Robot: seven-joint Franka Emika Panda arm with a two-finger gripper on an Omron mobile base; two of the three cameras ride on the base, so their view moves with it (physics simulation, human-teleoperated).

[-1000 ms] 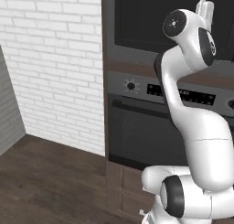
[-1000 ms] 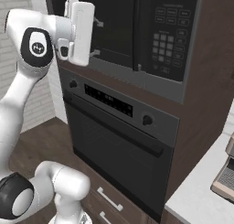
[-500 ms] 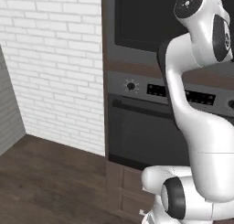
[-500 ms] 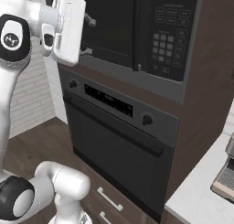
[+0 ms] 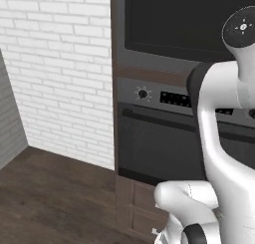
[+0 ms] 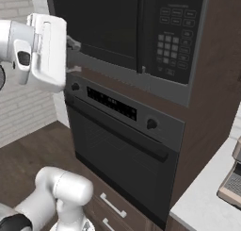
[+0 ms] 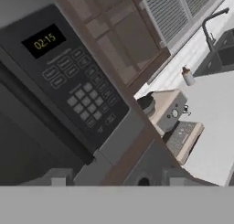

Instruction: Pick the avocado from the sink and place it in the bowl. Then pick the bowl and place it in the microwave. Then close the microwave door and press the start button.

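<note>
Right at the lower left corner of the microwave (image 6: 141,32), the hand (image 6: 74,56) hangs in front of the black face. Its two fingers (image 6: 73,43) are spread apart with nothing between them, so that is an open hand, gripping nothing. Whether the tips actually touch the front of the microwave, I cannot tell.

The microwave door (image 6: 101,22) sits flush with the microwave front, fully closed, dark glass window and all. On the right side of the microwave runs the keypad (image 7: 87,104), and above the keys the display (image 7: 45,41) is lit with yellow digits.

Directly beneath the microwave sits the oven (image 6: 122,145), knob and bar handle showing. The white arm (image 5: 219,138) rises in front of the oven, below the microwave.

Out to the right of the microwave, lower down, a coffee machine (image 7: 171,115) stands on the pale table (image 7: 215,127). Further from the microwave along that table comes a small bottle (image 7: 187,76), then the dark sink (image 7: 226,51) with its tall faucet (image 7: 211,24), well apart from the microwave. Over on the microwave's left, a white brick wall (image 5: 60,73).
</note>
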